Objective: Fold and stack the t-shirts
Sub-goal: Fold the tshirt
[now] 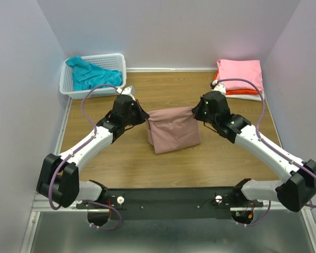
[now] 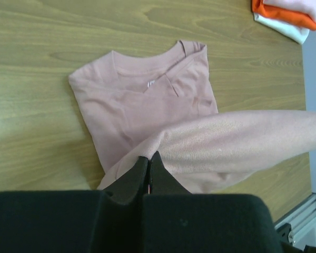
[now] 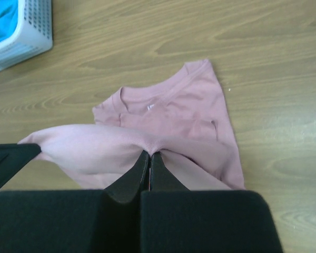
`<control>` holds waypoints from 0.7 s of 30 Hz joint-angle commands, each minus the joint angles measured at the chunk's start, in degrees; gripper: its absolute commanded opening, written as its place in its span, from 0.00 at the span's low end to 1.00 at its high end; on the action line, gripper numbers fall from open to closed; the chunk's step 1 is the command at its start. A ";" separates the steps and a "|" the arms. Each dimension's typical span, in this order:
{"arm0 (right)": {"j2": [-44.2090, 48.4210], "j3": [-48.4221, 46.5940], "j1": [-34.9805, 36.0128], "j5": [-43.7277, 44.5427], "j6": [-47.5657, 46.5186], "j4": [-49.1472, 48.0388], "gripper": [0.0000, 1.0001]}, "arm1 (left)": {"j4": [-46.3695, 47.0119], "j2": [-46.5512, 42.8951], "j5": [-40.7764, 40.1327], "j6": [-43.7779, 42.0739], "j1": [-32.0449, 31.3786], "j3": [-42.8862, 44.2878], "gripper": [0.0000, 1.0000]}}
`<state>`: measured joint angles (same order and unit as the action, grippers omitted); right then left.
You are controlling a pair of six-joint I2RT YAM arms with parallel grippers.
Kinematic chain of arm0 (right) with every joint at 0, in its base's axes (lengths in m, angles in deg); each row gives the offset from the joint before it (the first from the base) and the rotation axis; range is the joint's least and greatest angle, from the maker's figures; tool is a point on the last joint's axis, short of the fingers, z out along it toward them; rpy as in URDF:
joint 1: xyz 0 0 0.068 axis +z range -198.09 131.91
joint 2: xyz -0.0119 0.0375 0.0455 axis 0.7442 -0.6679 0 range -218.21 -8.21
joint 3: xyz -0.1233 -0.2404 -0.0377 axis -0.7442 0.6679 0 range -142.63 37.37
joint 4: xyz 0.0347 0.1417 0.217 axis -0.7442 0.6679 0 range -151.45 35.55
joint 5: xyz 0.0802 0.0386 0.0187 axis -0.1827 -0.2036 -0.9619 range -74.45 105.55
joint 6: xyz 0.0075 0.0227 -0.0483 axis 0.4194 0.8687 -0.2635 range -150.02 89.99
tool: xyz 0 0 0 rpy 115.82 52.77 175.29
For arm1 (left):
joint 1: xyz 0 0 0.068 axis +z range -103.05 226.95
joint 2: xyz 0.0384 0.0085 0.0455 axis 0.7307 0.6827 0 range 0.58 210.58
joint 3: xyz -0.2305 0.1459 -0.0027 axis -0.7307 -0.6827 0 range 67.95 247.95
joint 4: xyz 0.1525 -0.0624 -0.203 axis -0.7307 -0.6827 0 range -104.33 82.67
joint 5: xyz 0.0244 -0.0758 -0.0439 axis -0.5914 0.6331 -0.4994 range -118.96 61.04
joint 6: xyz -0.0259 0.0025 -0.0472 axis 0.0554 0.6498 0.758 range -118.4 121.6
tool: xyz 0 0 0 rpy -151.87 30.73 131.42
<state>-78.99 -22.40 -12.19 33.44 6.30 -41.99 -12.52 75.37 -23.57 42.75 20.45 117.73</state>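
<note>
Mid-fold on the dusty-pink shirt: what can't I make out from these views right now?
- Top view: the pinch points of left gripper and right gripper, hidden under their own wrists.
- Both wrist views: the near edge of the dusty-pink shirt, behind the black gripper bodies.
- The folded stack: shirt count unclear; cut by the frame corner in the left wrist view.
- The basket: anything under the teal shirt.

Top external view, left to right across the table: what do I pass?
White basket holding the teal shirt → left gripper → dusty-pink shirt, pinched at both upper corners → right gripper → folded shirt stack, pink on top.
</note>
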 commanded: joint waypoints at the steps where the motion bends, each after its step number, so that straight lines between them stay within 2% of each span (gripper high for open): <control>1: -3.55 -3.94 -2.93 -1.89 -2.47 -4.87 0.01 | 2.73 3.25 1.55 -2.38 2.24 3.13 0.00; 12: -15.52 -8.69 -9.70 -8.13 -4.76 -8.39 0.00 | 3.43 18.80 2.43 -4.76 5.14 13.66 0.00; 21: -28.51 -14.67 -13.40 -12.70 -6.25 -10.15 0.01 | 3.52 26.98 2.52 -5.64 7.69 18.77 0.00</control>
<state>-102.77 -33.76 -23.93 23.04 1.71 -49.88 -9.63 100.02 -21.16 38.90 26.72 134.16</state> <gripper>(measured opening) 0.009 0.009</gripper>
